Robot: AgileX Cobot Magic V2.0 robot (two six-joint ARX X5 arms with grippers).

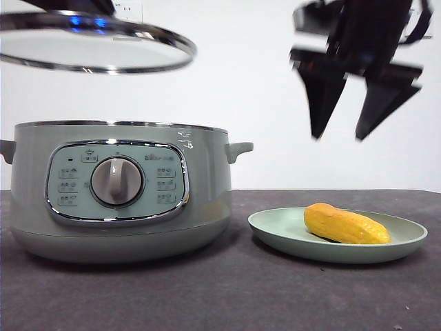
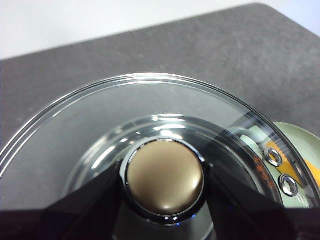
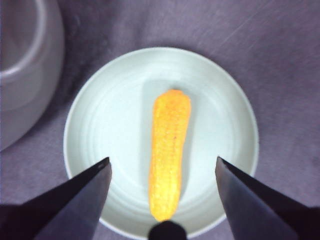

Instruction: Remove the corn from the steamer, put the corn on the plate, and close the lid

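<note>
The corn (image 1: 346, 224) lies on the pale green plate (image 1: 275, 231), to the right of the steamer (image 1: 117, 189) in the front view. The right wrist view shows the corn (image 3: 169, 150) lengthwise in the middle of the plate (image 3: 100, 120). My right gripper (image 1: 341, 134) is open and empty, well above the plate; its jaws stand wide on either side of the corn (image 3: 162, 167). My left gripper (image 2: 165, 182) is shut on the lid's knob (image 2: 165, 181) and holds the glass lid (image 1: 96, 43) in the air above the open steamer.
The dark grey table (image 1: 227, 289) runs under the steamer and plate. The steamer's side handle (image 1: 239, 149) points towards the plate. A white wall stands behind. The steamer's rim (image 3: 25, 75) shows beside the plate in the right wrist view.
</note>
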